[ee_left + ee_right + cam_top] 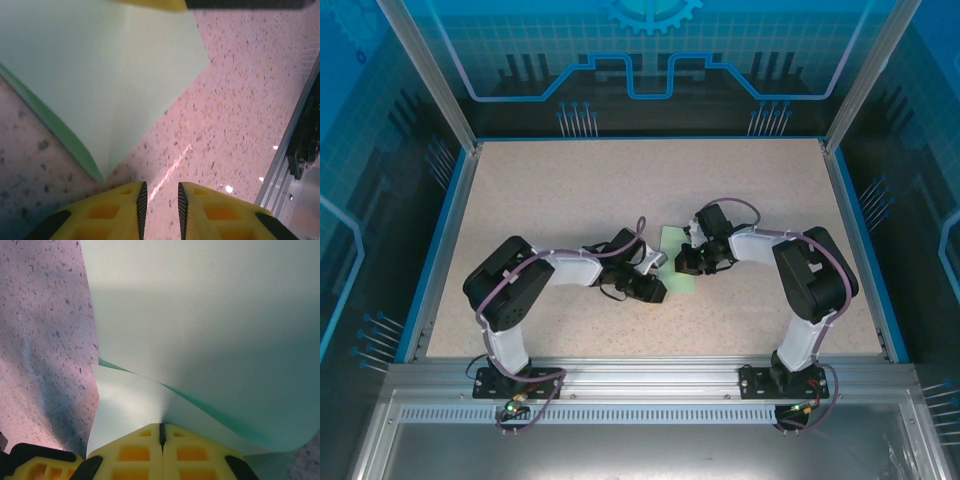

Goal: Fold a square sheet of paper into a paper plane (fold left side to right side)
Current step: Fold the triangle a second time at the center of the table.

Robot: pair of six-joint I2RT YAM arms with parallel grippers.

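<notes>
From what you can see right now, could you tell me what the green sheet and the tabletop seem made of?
The green sheet: thin matte paper, judging by its soft curl and sharp crease. The tabletop: hard speckled surface, perhaps laminate or stone composite; slightly glossy, since a light streak reflects.

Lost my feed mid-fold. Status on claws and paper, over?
Right claw shut on sheet, flap curled over itself. Left claw slightly open, empty, just short of a corner. No obstruction seen.
</notes>
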